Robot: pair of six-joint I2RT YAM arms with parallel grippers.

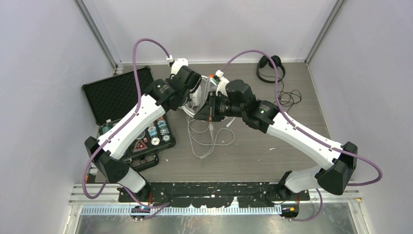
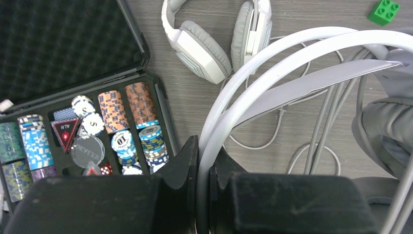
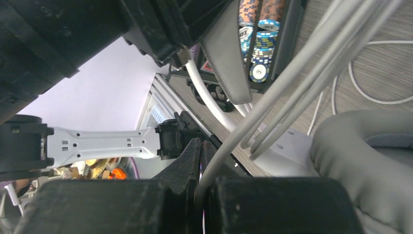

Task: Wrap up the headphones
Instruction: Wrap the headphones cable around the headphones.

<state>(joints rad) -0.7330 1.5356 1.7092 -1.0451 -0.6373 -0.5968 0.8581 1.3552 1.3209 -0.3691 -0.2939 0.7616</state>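
Observation:
My left gripper is shut on the white headband of a pale grey over-ear headset held above the table. Its grey ear cushion fills the right of the right wrist view. My right gripper is shut on that headset's white cable, with several strands running up beside it. In the top view both grippers, the left and the right, meet at mid-table, and loose white cable lies below them. A second white headset lies on the table. The black headset lies at the back right.
An open black case with poker chips lies at the left, close to my left arm. A green brick lies beyond the held headset. The black headset's thin cable lies coiled at the right. Grey walls close in the table.

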